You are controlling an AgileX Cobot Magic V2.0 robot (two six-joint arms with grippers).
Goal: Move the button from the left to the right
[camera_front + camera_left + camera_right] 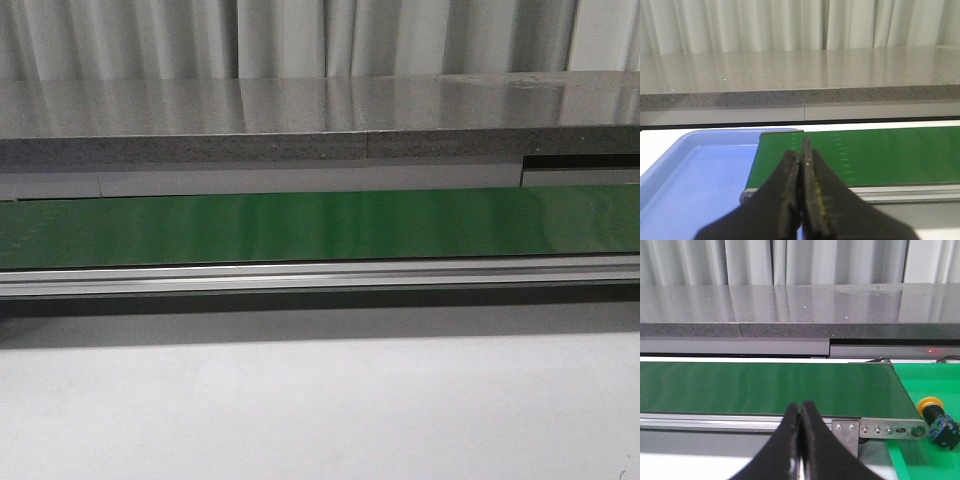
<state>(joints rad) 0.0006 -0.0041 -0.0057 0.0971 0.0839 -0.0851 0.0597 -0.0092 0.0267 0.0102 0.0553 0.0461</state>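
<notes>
Where green belt (pixel 320 227) runs | grey counter (pixel 300 120) | white curtains (pixel 300 35) behind

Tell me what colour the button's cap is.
Yellow-orange, on a black body; the button shows best in the right wrist view, lying past the belt's end.

The conveyor belt (pixel 320 228) runs across before me, the stone counter (pixel 300 120) behind it, curtains (pixel 300 35) beyond.
</notes>
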